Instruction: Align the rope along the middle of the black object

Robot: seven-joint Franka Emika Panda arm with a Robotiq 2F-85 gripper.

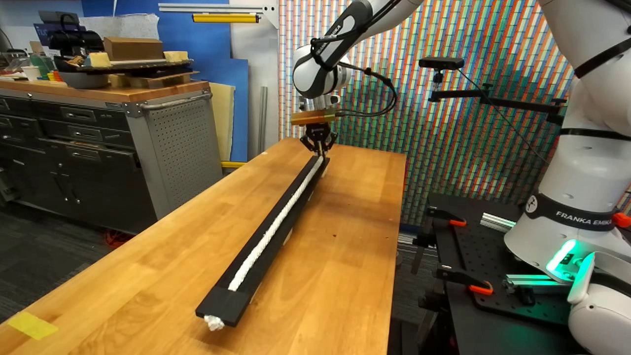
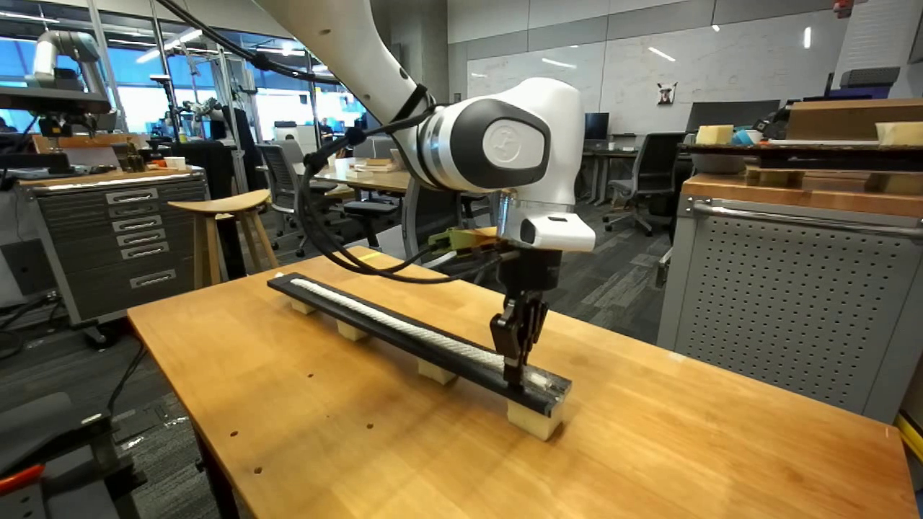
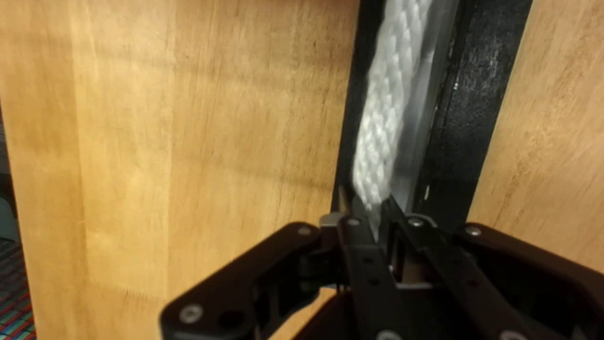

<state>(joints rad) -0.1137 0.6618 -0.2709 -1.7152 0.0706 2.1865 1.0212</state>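
The black object [image 1: 226, 301] is a long, narrow black bar raised above the wooden table, and it also shows in an exterior view [image 2: 472, 373] and the wrist view [image 3: 474, 127]. The white rope [image 1: 274, 226] lies lengthwise on its top. In the wrist view the rope [image 3: 387, 108] slants toward the bar's left edge near my fingers, with a pale grey strip bare on its right. My gripper [image 3: 376, 206] points down, its fingers close together and pinching the rope near one end of the bar. In an exterior view my gripper [image 2: 513, 376] sits low at the bar's top, a short piece of rope showing past it.
Small wooden blocks [image 2: 532, 418] hold the bar up off the table [image 2: 721, 432]. A white frayed tuft [image 1: 213, 323] sticks out at the bar's other end. Yellow tape [image 1: 32, 325] marks a table corner. A tool cabinet [image 1: 177, 143] stands beyond the table's long edge.
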